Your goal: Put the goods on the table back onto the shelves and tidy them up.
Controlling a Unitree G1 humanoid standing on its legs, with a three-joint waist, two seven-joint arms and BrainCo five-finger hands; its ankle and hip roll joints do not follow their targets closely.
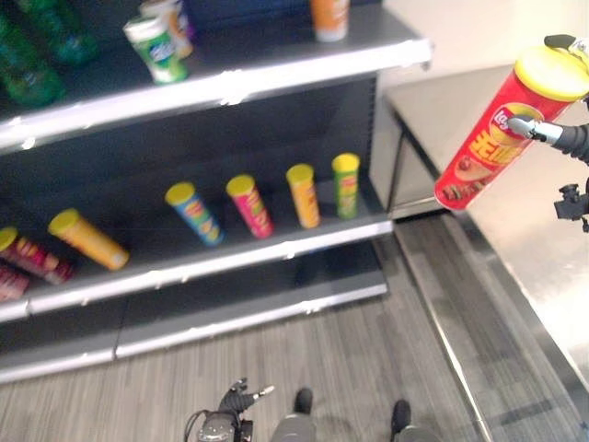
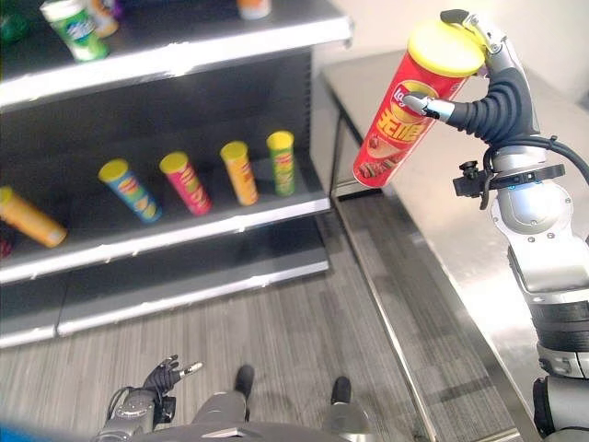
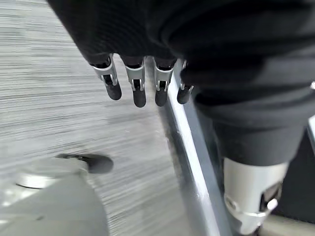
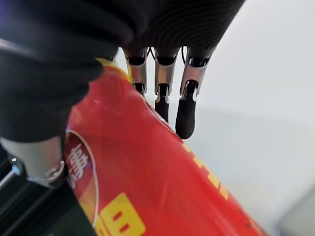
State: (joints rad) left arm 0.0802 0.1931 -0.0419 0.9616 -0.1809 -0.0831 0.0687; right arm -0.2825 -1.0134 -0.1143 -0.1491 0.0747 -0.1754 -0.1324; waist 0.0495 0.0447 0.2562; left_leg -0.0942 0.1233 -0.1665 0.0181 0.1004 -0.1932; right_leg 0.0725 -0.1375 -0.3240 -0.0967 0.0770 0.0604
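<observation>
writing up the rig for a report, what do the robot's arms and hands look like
The arms are silver-grey, built of rounded segments, best seen on the right arm. A black clamp ring with a black cable sits near its wrist. The right hand and left hand each wear a dark ribbed cover over back and wrist. The fingers are silver with dark rounded tips.

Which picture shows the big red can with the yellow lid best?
The right eye view: the whole red can shows, tilted, with the right hand curled round it. The left eye view shows it too, near the edge. The right wrist view sees just part of its red side.
</observation>
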